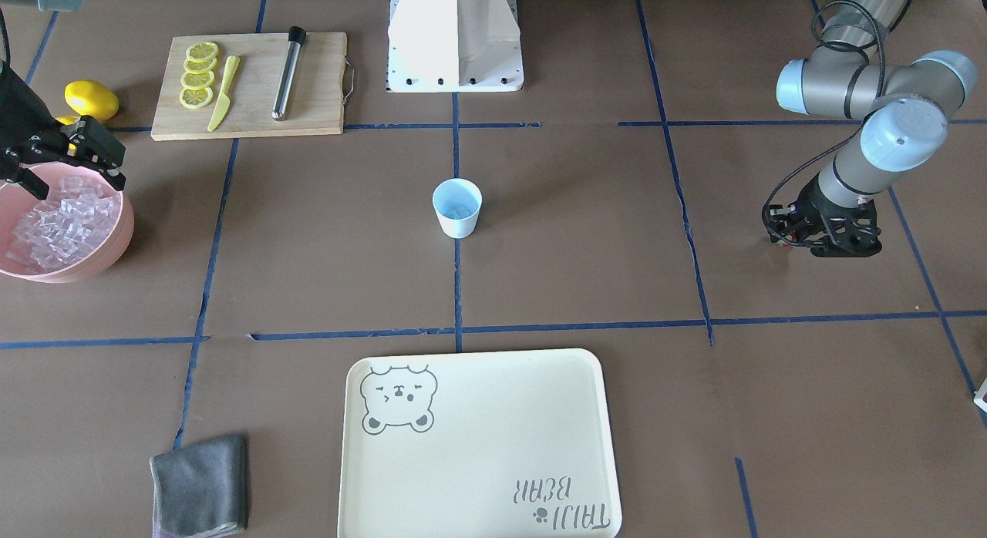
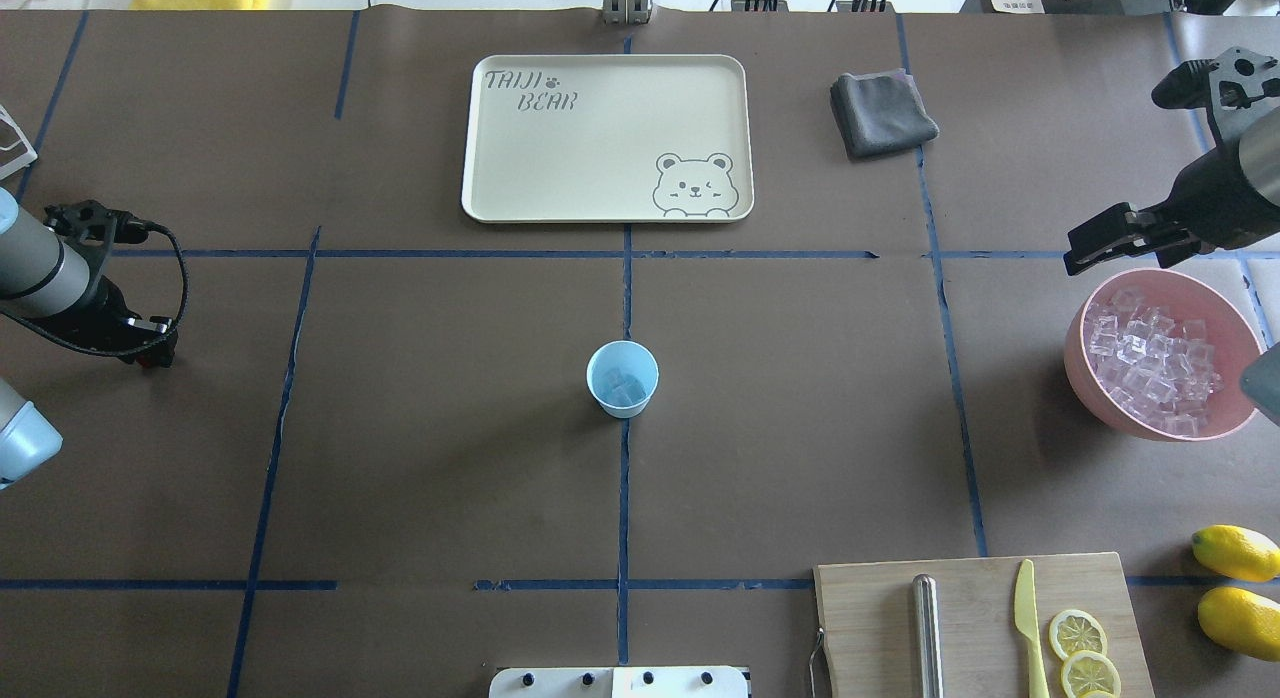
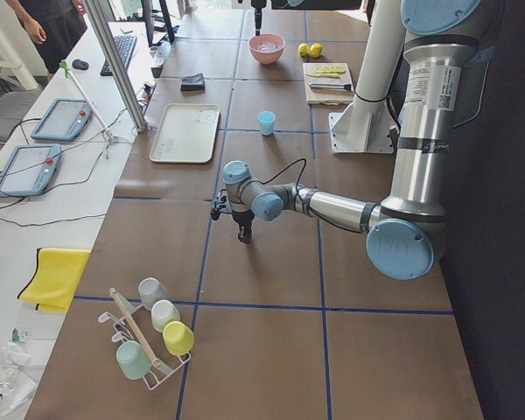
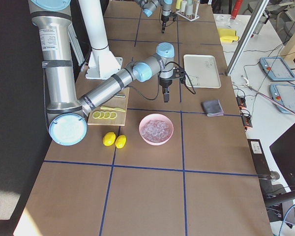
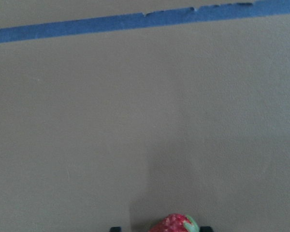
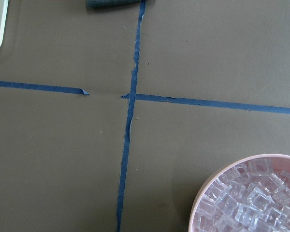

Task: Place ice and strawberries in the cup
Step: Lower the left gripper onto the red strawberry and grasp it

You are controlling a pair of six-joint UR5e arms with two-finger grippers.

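Strawberry [image 5: 173, 224] clamped in left jaws, right jaws apart near ice [image 2: 1150, 363]

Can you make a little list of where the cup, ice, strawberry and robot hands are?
cup: upright at mid-table, some ice inside
ice: mostly heaped in the pink bowl
strawberry: held by left gripper, not in cup
left gripper: shut on strawberry, far from cup
right gripper: open, above pink bowl

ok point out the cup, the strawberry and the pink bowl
cup [image 1: 456, 224], front-facing view, outer wall
strawberry [image 5: 173, 224], left wrist view, red flesh
pink bowl [image 2: 1076, 360], overhead view, left rim
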